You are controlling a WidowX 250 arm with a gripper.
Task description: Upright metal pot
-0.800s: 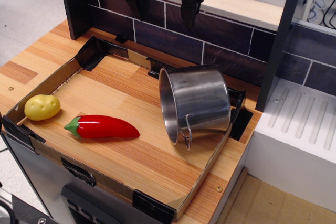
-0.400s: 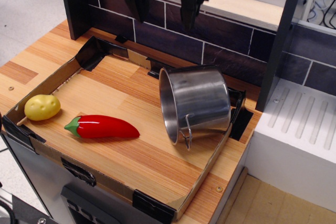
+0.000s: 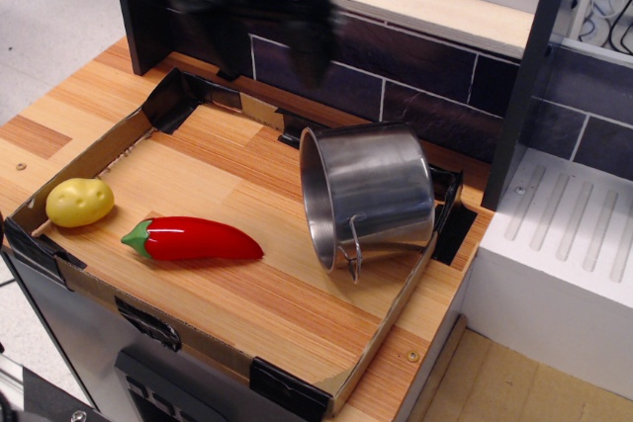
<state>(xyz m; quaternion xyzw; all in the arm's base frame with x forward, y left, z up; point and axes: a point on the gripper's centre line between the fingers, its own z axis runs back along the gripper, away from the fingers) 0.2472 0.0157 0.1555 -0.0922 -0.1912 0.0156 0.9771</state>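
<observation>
Wooden tray [image 3: 297,328]: metal pot [image 3: 371,195], pepper [image 3: 193,239], potato [image 3: 79,202]

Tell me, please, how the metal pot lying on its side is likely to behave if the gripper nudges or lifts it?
The metal pot rests on its curved wall, so a push would probably roll it, though the tray's raised edge beside it may stop that. Its polished steel looks slippery to pinch. It seems rigid and hollow, so likely light for its size. The gripper is blurred above.

I see the metal pot [image 3: 371,195] lying on its side at the right end of the tray [image 3: 119,140], mouth turned left. Left of it lies the pepper [image 3: 193,239], and the potato [image 3: 79,202] sits further left (near the corner). The blurred gripper [image 3: 267,37] hangs above the tray's rear edge.
</observation>
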